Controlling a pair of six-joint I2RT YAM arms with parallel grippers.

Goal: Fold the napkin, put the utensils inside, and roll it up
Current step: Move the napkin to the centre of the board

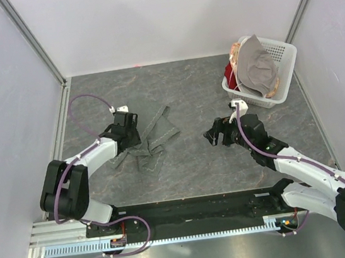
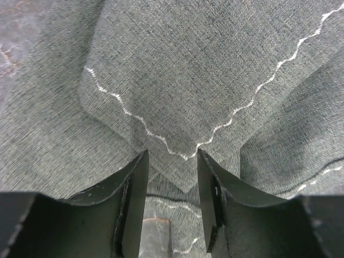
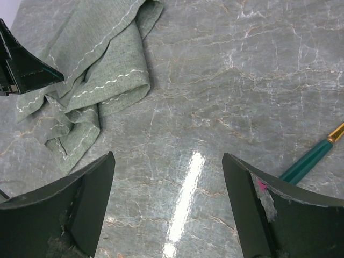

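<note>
I have the left gripper (image 2: 172,158) low over the napkin (image 2: 215,75). Its two fingers stand a little apart, and one corner (image 2: 185,174) of the cloth, with the light wavy stitching along its edge, points into the gap between them. Nothing is pinched yet. I hold it there because a corner is the best place to take a soft cloth when I want to pull it flat.

The napkin is not flat. It lies crumpled on the table (image 3: 242,64) in front of the left arm, with several layers bunched over each other and two strips reaching toward the far side. My judgement is that the task is at its very beginning: the cloth must first be spread out before any fold can be made.

The right gripper (image 3: 167,161) hovers over the bare table to the right of the napkin. Its fingers are spread wide and hold nothing. I keep it near so it can take a second corner or go for the spoon (image 3: 309,161). I see only the spoon's teal handle, at the right edge of the right wrist view, well apart from the napkin. The bowl is outside the picture.

The white basket (image 1: 281,57) with the pale cloth (image 1: 258,67) stands at the far right, and I leave it alone.
</note>
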